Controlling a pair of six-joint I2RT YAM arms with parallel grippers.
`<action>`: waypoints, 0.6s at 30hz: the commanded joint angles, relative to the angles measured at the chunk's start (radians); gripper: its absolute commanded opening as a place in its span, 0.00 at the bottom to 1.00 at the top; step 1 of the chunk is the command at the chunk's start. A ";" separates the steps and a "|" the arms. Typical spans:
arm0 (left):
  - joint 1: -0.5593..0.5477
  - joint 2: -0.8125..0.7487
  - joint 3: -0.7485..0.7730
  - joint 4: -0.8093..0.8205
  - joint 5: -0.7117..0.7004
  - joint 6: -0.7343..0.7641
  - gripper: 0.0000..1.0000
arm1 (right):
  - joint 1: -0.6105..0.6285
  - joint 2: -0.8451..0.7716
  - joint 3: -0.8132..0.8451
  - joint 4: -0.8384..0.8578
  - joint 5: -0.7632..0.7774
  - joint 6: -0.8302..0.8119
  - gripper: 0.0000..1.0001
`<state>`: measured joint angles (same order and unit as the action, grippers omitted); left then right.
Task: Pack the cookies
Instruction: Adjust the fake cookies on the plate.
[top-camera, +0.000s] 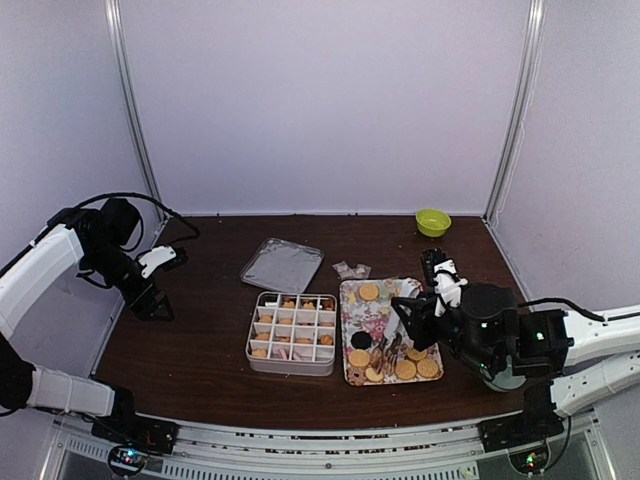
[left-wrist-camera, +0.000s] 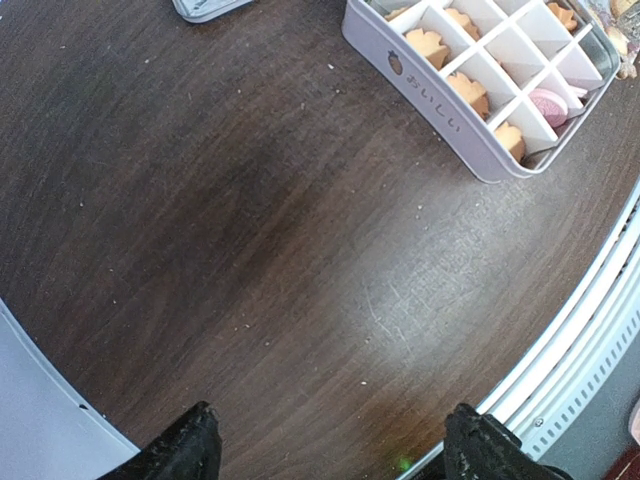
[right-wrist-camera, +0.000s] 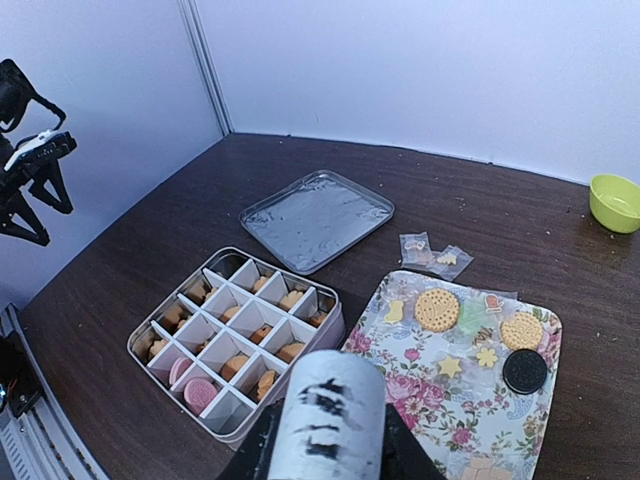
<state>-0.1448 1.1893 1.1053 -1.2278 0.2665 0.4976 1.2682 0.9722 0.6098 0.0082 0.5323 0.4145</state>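
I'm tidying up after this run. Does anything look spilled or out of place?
Pale crumbs speckle the table beside the divided box, and small clear packets lie loose between the lid and the floral tray. Nothing looks tipped.

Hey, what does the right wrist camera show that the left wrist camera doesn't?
Only the right wrist: the floral tray with loose cookies, the green bowl, and a white cylinder held in the right gripper. Only the left wrist: the strawberry mark and lettering on the side of the divided box, and the table's front rail. Both: the box's compartments holding golden cookies and a pink cookie.
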 joint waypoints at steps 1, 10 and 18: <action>0.007 -0.002 0.029 0.013 0.010 -0.010 0.80 | 0.005 -0.028 0.030 0.003 0.019 -0.013 0.00; 0.007 0.001 0.027 0.015 0.008 -0.008 0.80 | 0.005 0.012 0.023 -0.016 0.028 -0.003 0.10; 0.007 0.003 0.024 0.014 0.009 -0.009 0.79 | 0.005 0.064 -0.009 0.054 0.000 0.009 0.27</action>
<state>-0.1448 1.1896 1.1072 -1.2278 0.2665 0.4976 1.2682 1.0164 0.6140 0.0044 0.5323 0.4126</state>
